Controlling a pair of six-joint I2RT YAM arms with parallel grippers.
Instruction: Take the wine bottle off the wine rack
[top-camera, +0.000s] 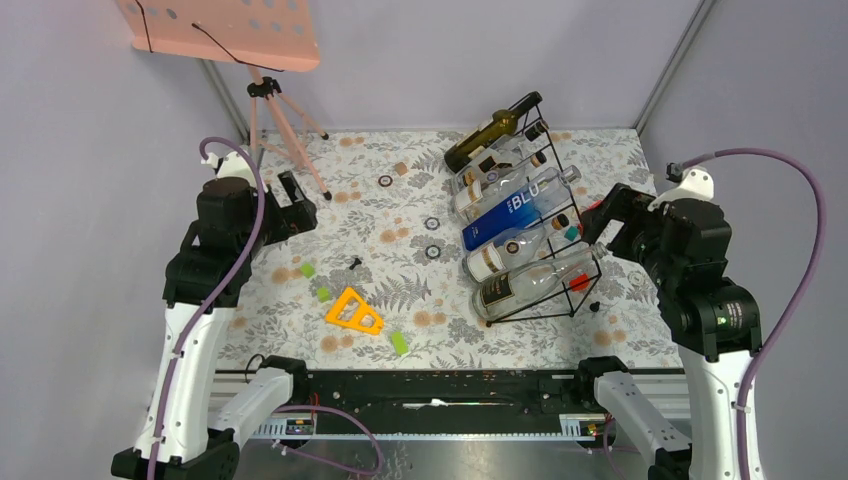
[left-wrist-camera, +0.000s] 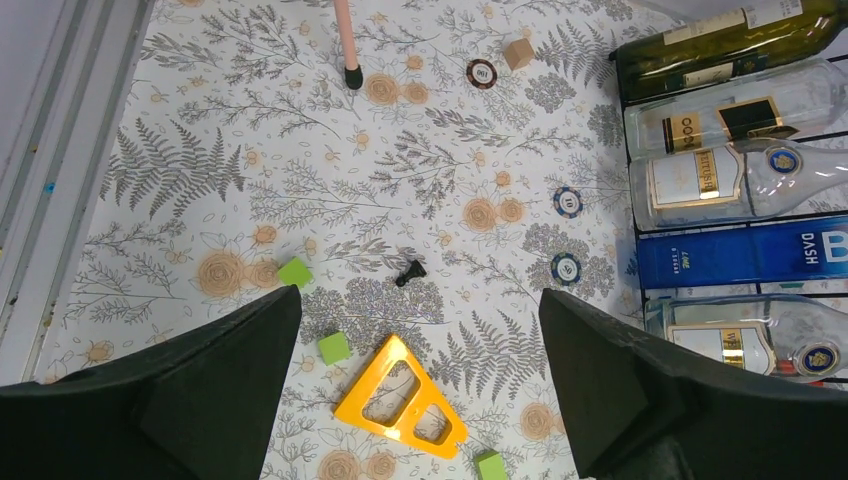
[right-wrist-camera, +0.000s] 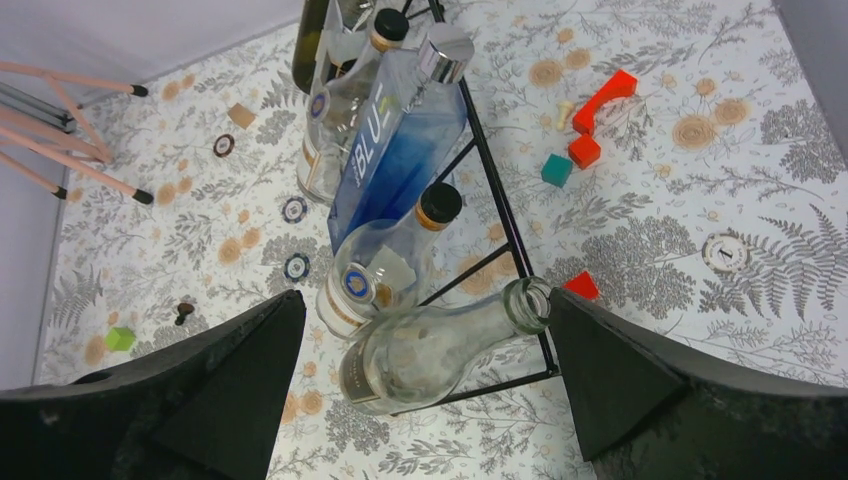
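The black wire wine rack stands right of centre and holds several bottles lying side by side. The dark green wine bottle lies at its far end; it also shows in the left wrist view and at the top edge of the right wrist view. A blue bottle lies mid-rack and a clear open-necked bottle nearest. My right gripper is open and empty, just right of the rack above the clear bottle. My left gripper is open and empty over the left table.
A pink tripod stand stands at the back left. An orange triangle, green blocks, a small black piece and poker chips lie left of the rack. Red blocks and a teal block lie right of it.
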